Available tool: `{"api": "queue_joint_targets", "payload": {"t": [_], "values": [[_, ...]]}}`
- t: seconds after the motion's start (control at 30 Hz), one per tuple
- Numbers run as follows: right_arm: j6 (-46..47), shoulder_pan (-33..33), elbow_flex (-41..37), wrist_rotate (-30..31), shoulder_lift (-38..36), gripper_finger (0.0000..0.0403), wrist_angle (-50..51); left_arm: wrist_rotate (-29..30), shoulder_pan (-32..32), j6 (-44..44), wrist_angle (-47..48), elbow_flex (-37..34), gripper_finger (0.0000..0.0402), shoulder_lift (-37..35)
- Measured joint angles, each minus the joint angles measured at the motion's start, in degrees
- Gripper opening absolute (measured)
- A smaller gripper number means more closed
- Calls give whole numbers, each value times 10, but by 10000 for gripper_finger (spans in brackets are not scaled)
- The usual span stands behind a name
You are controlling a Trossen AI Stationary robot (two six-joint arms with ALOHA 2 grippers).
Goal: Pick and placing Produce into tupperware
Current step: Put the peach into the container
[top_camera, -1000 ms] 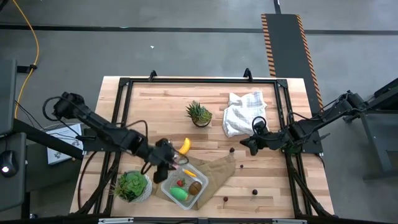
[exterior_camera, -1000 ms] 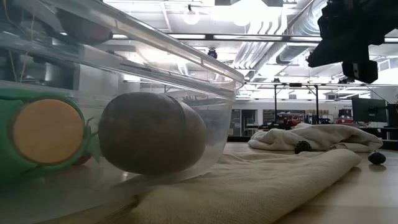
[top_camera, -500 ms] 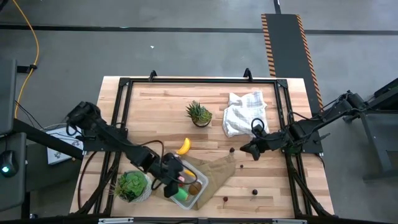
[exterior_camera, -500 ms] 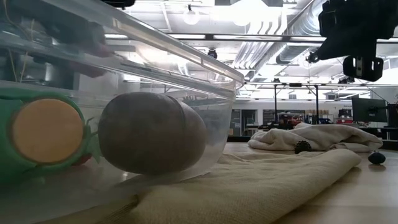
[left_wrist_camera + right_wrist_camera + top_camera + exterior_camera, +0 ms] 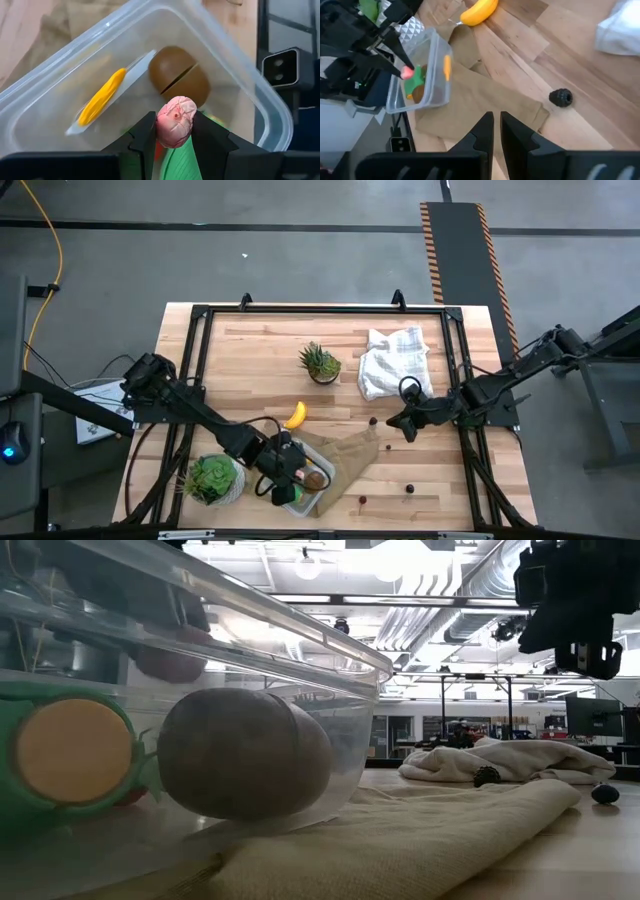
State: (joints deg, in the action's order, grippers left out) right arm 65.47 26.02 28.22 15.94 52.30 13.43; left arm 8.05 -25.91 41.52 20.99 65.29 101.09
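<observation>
Pink and wrinkled, a small round piece of produce [image 5: 175, 121] sits pinched between the two fingers of the left claw [image 5: 172, 131], and you see it hanging directly above the open tupperware [image 5: 250, 87] in the left wrist view. I judge this to be the placing step: the piece is carried over the box and not yet let go. The next move calls for you to spread the fingers, perhaps after lowering a little, so the piece drops inside and not on the rim.

Already in the box lie a brown kiwi [image 5: 179, 75], a yellow-orange piece [image 5: 100, 97] and a green piece [image 5: 60, 765]. In the high view the tupperware [image 5: 310, 498] is at the lower centre of the frame, on a brown cloth. The left arm comes from the left edge and bends down over the box, its claw [image 5: 281, 470] pointing downward.

Farther up, the yellow banana [image 5: 296, 415] lies on the bench [image 5: 260, 350], still outside the box. The right claw [image 5: 396, 421] waits right of centre, fingers closed and holding nothing, near a small dark piece [image 5: 373, 421]. Beyond it rests a white cloth [image 5: 392, 360].
</observation>
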Motion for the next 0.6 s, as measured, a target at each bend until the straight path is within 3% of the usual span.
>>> {"api": "queue_joint_targets", "payload": {"t": [0.6], "values": [[-15, 12, 0, -10, 35, 21, -13, -5, 0, -8, 22, -1, 102, 3]]}}
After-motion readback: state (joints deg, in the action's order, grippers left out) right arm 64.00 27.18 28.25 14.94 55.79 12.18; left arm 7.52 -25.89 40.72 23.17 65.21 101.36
